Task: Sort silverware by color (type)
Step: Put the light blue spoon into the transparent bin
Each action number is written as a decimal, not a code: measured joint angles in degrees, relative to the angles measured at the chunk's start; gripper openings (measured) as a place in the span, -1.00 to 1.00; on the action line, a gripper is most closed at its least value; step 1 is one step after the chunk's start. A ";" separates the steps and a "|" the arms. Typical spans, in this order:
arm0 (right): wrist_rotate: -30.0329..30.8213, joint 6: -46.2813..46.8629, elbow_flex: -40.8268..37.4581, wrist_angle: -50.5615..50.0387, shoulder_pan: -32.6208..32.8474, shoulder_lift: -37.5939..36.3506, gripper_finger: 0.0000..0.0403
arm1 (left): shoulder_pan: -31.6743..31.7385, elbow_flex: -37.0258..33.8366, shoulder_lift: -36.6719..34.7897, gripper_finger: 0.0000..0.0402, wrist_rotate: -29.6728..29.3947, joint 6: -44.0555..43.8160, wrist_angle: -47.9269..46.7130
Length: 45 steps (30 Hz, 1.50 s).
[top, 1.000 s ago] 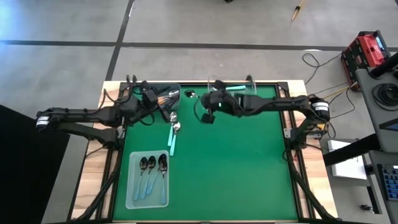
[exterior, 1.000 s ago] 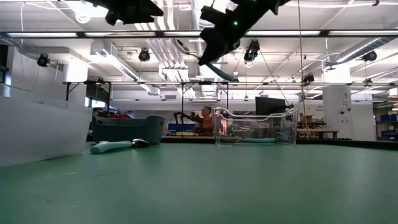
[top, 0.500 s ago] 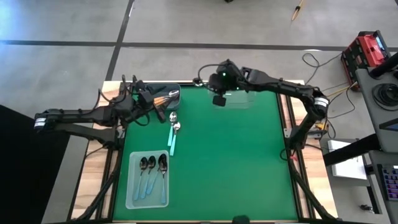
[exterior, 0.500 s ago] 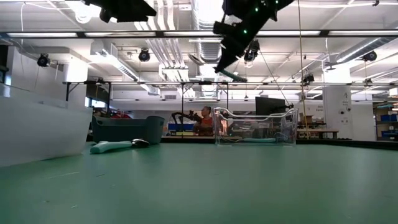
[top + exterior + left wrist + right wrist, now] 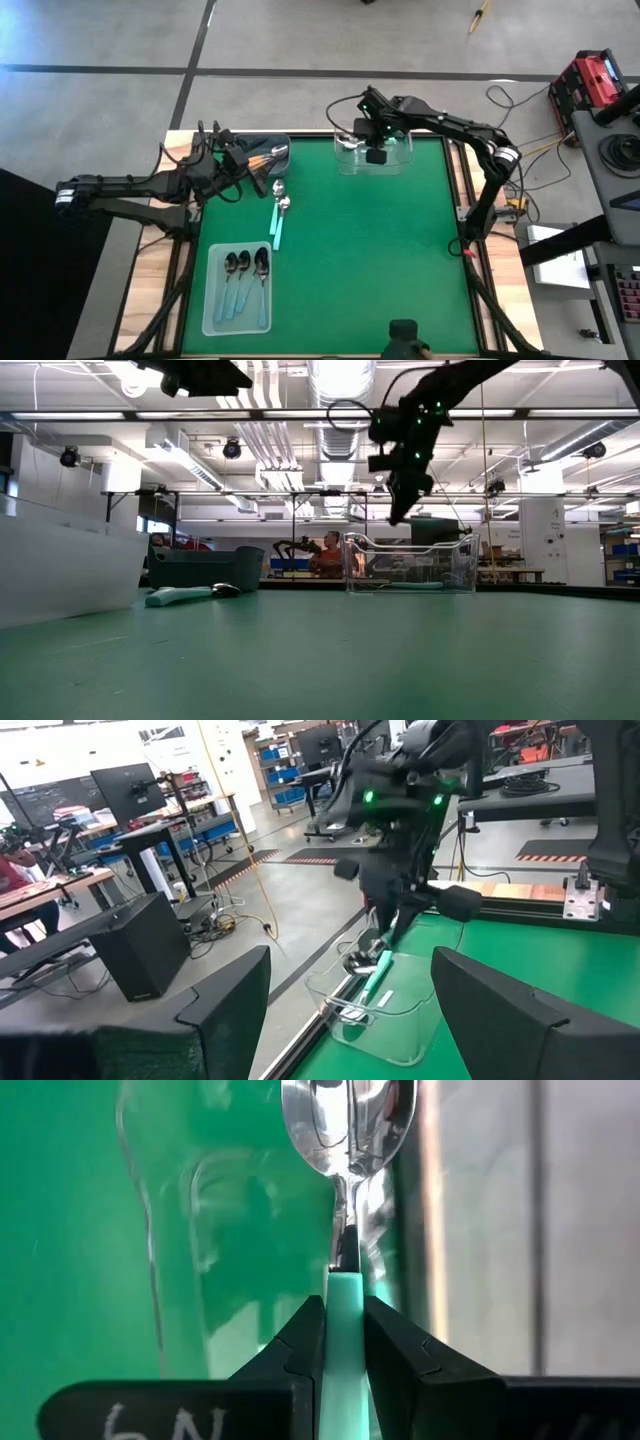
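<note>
The right end effector (image 5: pixel 376 153) is hovering over the clear plastic rectangular bin (image 5: pixel 345 163) that is sitting at the far edge of the green-topped counter (image 5: pixel 380 260), toward the right of its middle, and its two dark fingers (image 5: pixel 300 1342) are clenching the teal handle of a silver-bowled spoon (image 5: pixel 348 1140); the right wrist view is showing the shiny bowl pointing away from the fingers, over the bin's transparent wall. In the low view the same end effector (image 5: pixel 398 510) is hanging just above the bin's rim (image 5: pixel 410 544), and another teal-handled spoon (image 5: pixel 415 585) is lying on the bin's floor. The left end effector (image 5: pixel 262 178) is waiting near the far left corner of the counter with its fingers (image 5: pixel 225 1005) spread wide and holding nothing, just beside a dark grey rectangular tub (image 5: pixel 270 143) in which orange-handled spoons (image 5: pixel 265 157) are lying. On the bare green surface just in front of that tub, two silver-bowled spoons with teal handles (image 5: pixel 279 215) are lying side by side, touching or nearly so, handles pointing toward the near edge. Toward the near left corner, a pale translucent rectangular tray (image 5: pixel 209 300) is holding four dark-bowled spoons with thin light-blue handles (image 5: pixel 245 275), laid parallel with their bowls toward the far edge. In the low view, a person in an orange top (image 5: pixel 328 555) is sitting in the room well beyond the counter.
</note>
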 joint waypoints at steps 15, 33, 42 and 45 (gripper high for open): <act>-6.02 -4.33 -0.02 -3.33 -5.59 6.82 -0.80 | 0.07 -0.04 0.00 0.29 -0.07 0.87 -0.04; -5.01 -1.43 -0.04 -0.61 -5.92 10.98 -0.80 | 0.07 -0.37 0.00 0.29 -0.11 1.33 -0.09; -4.89 -0.66 -0.04 -0.30 -5.90 13.58 -0.80 | 0.07 -0.70 0.00 0.29 -0.16 1.33 -0.11; -4.83 -0.15 -0.04 -0.20 -5.90 14.34 -0.78 | 0.05 -0.70 0.00 0.29 -0.63 1.33 -0.13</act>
